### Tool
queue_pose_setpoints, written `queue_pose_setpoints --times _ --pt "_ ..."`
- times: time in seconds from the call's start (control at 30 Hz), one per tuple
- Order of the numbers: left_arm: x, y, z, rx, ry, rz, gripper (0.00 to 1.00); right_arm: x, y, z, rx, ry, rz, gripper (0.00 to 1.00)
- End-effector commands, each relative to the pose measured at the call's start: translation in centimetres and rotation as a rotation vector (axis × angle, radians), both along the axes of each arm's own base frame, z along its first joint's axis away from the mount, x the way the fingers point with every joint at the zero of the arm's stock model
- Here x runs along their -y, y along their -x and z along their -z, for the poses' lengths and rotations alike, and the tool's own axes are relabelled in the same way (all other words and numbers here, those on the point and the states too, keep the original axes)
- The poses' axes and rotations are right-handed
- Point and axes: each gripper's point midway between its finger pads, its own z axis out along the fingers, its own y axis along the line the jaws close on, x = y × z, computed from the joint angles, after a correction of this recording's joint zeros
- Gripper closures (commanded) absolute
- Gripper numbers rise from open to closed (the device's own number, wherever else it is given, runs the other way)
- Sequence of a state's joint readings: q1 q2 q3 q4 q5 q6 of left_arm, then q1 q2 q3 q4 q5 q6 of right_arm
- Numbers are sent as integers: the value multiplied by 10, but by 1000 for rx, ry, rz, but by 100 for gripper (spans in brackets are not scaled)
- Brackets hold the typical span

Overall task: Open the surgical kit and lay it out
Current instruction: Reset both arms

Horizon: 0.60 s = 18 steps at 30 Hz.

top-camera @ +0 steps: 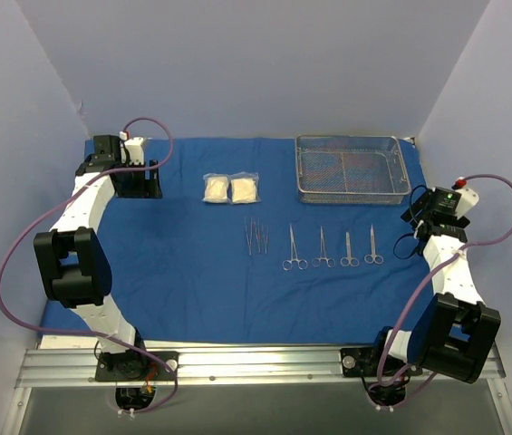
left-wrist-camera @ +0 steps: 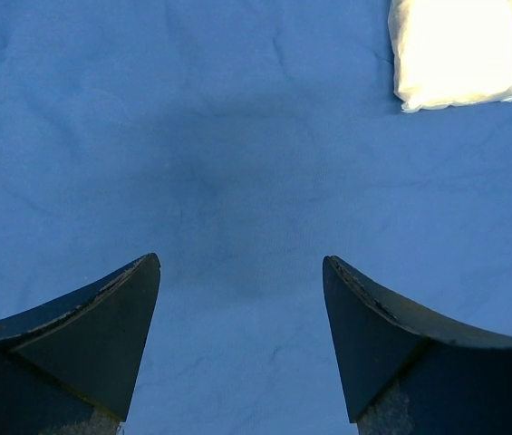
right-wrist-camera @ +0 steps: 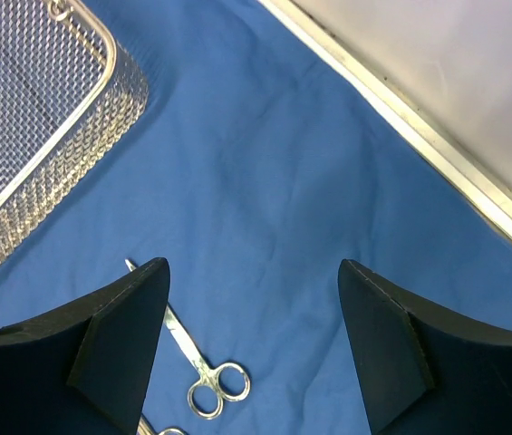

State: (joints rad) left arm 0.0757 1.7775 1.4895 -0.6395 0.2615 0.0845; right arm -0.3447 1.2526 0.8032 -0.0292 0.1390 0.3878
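Note:
The surgical kit lies unwrapped, its blue cloth (top-camera: 192, 281) spread flat over the table. The wire-mesh tray (top-camera: 303, 172) stands at the back right and looks bare inside. Two white gauze packets (top-camera: 229, 188) lie side by side at the back centre. Tweezers (top-camera: 256, 236) and several scissor-handled clamps (top-camera: 333, 248) lie in a row in the middle. My left gripper (left-wrist-camera: 242, 263) hovers open over bare cloth at the back left, left of a gauze packet (left-wrist-camera: 459, 50). My right gripper (right-wrist-camera: 254, 265) stands open just right of the rightmost clamp (right-wrist-camera: 206, 376), holding nothing. The tray's corner (right-wrist-camera: 101, 109) shows beyond it.
Grey-violet enclosure walls (top-camera: 237, 63) close in the back and both sides. The table's pale right edge (right-wrist-camera: 437, 154) runs close beside my right gripper. An aluminium rail (top-camera: 256, 362) carries both arm bases at the near edge. Purple cables (top-camera: 500, 217) loop off each arm.

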Motion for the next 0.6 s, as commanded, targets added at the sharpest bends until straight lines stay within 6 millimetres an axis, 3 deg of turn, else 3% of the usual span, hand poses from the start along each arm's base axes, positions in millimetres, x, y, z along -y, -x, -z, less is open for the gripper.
queue_pose_setpoints --times 0.0,0.57 --pt "-6 -5 -2 21 -16 -4 18 -1 3 2 -14 9 -5 29" --pt "-8 -3 -2 16 -25 -12 18 -4 6 3 6 8 -26 28"
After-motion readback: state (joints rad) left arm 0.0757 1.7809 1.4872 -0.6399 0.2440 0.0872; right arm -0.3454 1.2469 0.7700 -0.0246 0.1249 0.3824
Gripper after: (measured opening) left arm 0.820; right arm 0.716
